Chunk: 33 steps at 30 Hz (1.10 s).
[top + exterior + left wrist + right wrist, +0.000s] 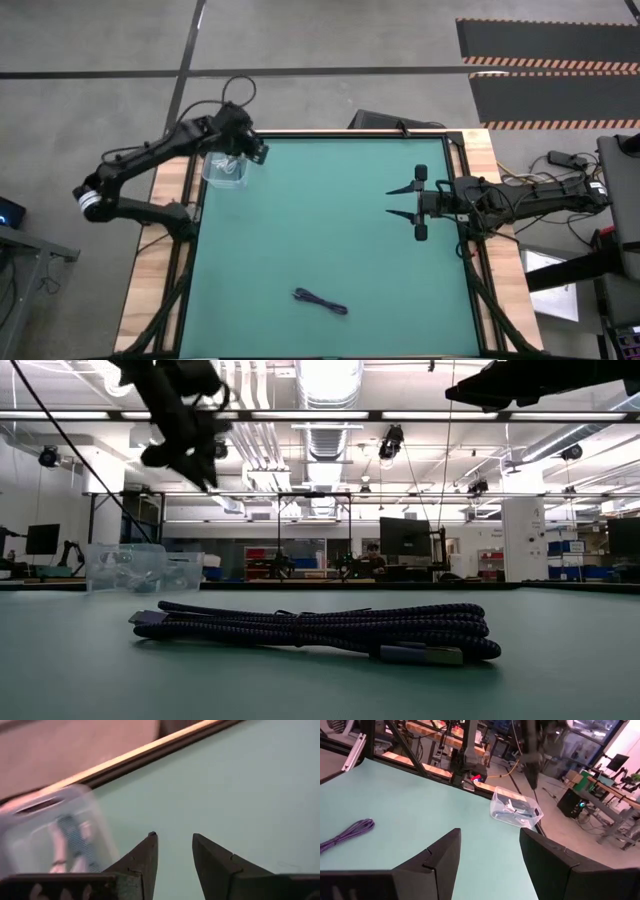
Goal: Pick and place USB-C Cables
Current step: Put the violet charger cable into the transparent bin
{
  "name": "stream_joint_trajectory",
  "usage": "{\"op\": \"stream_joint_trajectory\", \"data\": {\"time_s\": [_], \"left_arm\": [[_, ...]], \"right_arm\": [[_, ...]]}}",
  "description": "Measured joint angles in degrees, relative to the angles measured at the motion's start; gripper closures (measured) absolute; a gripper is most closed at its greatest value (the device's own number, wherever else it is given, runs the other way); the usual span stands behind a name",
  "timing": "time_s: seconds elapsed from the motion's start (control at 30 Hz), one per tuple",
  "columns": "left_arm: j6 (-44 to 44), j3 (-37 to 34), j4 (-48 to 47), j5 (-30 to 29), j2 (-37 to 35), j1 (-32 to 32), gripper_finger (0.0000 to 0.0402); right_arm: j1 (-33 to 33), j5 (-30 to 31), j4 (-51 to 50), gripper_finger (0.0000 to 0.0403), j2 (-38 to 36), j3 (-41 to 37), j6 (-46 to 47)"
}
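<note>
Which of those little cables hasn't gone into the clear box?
The dark purple cable, lying alone on the green mat. The others, white and teal ones, sit inside the clear box at the table's corner.

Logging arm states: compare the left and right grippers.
The left gripper hangs above the clear bin at the table's far corner; the right gripper waits over bare mat. The left's jaws stand narrower apart, the right's wide. Both are open and empty.
</note>
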Motion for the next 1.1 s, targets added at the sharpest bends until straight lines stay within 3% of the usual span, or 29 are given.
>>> {"op": "stream_joint_trajectory", "data": {"time_s": [0.47, 0.7, 1.1], "left_arm": [[0.11, -5.09, 16.9, -0.11, -4.29, -26.44, 0.0297], [5.68, -9.92, 26.81, 0.09, -2.46, -36.11, 0.0297], [5.99, -14.51, 34.43, 0.25, -0.18, -47.57, 0.0297]], "right_arm": [[0.35, -0.09, 0.19, 0.0207, 2.01, -0.26, 11.43], [2.37, -0.12, 3.27, 0.0207, 8.6, -0.33, 16.9], [9.62, -0.11, 6.75, 0.0207, 22.73, 4.61, 24.34]]}}
